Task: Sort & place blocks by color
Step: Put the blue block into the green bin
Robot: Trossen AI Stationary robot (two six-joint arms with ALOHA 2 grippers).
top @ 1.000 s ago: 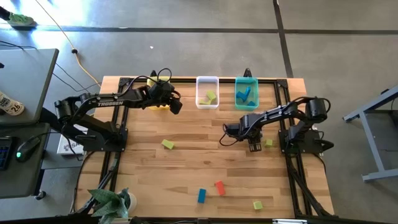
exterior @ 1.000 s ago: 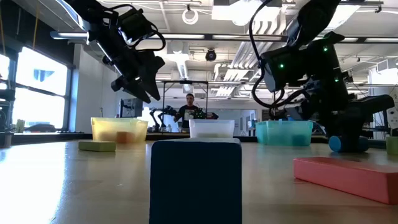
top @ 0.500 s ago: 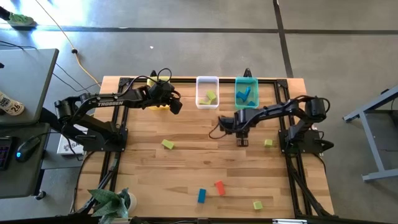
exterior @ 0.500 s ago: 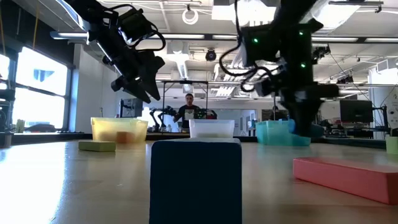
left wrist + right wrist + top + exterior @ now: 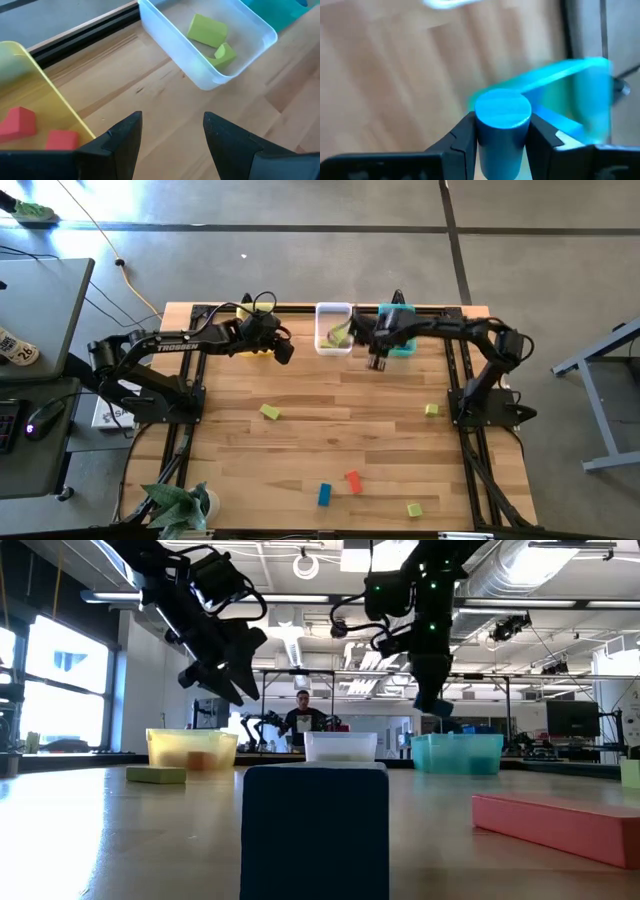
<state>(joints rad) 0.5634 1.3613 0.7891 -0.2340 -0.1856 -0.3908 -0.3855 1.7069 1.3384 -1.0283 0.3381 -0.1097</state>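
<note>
Between right claw [image 5: 502,145] fingers: blue block [image 5: 502,117]

A lab: exposed ceiling ducts [image 5: 560,565], concrete floor [image 5: 300,240], other robot rigs behind.

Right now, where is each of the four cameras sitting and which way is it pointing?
High view: overhead, straight down on the table, both arms, three bins.
Low view: table height, looking level past a blue block to the bins; both arms hang in.
Left wrist view: on the left arm, looking past open jaws at the clear bin and yellow bin.
Right wrist view: right gripper shut on a blue cylinder by the teal bin.
Shared: the clear bin's green blocks show overhead too.
</note>
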